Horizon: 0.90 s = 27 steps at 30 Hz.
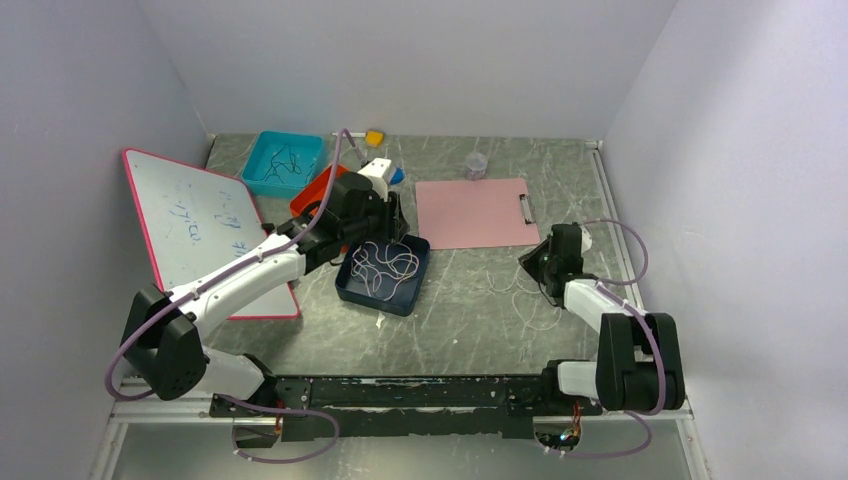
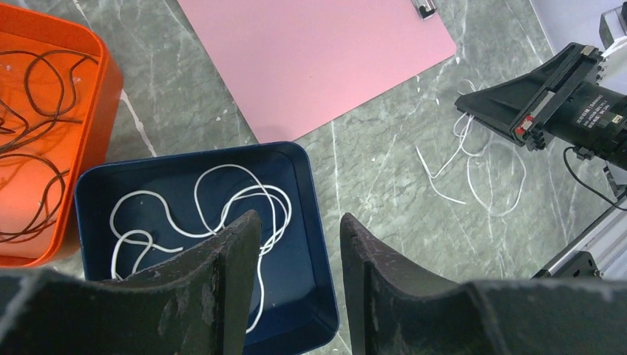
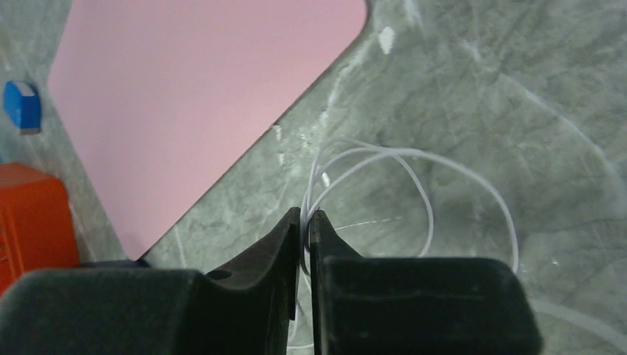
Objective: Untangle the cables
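Note:
White cables lie coiled in a dark blue tray; they also show in the left wrist view. My left gripper is open and empty above that tray's right rim. More white cables lie looped on the table at the right. My right gripper is shut on those white cables, just off the table. Dark cables lie in an orange tray. More dark cables lie in a teal tray.
A pink clipboard lies behind the loose cables. A whiteboard leans at the left. A small jar, a yellow piece and a blue piece sit at the back. Grey walls close in three sides.

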Available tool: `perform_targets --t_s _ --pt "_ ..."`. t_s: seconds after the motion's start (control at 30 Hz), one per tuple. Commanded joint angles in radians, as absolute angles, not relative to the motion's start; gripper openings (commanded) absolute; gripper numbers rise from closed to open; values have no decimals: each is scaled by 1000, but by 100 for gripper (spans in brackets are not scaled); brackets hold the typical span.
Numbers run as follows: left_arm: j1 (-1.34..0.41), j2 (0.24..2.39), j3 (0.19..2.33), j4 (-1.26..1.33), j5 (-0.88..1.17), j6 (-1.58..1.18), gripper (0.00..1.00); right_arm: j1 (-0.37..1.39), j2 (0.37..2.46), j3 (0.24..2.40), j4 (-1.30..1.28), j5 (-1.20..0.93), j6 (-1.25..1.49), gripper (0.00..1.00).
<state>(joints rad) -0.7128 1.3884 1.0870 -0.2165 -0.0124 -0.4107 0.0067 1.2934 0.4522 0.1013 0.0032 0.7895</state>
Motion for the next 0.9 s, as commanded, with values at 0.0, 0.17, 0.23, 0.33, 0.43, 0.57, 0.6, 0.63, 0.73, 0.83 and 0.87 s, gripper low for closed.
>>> perform_targets --t_s 0.0,0.17,0.23,0.33,0.43,0.57,0.6,0.63,0.73,0.83,0.87 --pt "-717 1378 1072 -162 29 -429 49 -7 1237 480 132 -83 733 10" --pt "-715 1372 1075 -150 44 -427 49 -9 1135 535 69 -142 697 0" --pt "-716 1368 1076 -128 78 -424 51 -8 1095 565 39 -160 684 0" --pt "-716 1378 1086 -101 129 -421 52 -9 1057 606 22 -226 646 0" --pt "-715 1390 1101 -96 148 -420 52 -9 1046 647 27 -356 599 0" --pt "-714 1384 1103 -96 131 -420 54 -8 1034 680 64 -497 565 0" --pt "-713 1382 1104 -103 123 -419 54 -7 1031 688 76 -528 562 0" --pt "-710 1379 1106 -107 113 -419 54 -7 1030 695 88 -558 562 0" --pt "-699 1365 1101 -121 87 -426 54 -4 1030 712 132 -639 576 0" --pt "-667 1344 1080 -121 82 -447 53 11 1040 739 163 -690 590 0" --pt "-652 1336 1070 -121 86 -454 53 21 1044 752 162 -696 590 0"
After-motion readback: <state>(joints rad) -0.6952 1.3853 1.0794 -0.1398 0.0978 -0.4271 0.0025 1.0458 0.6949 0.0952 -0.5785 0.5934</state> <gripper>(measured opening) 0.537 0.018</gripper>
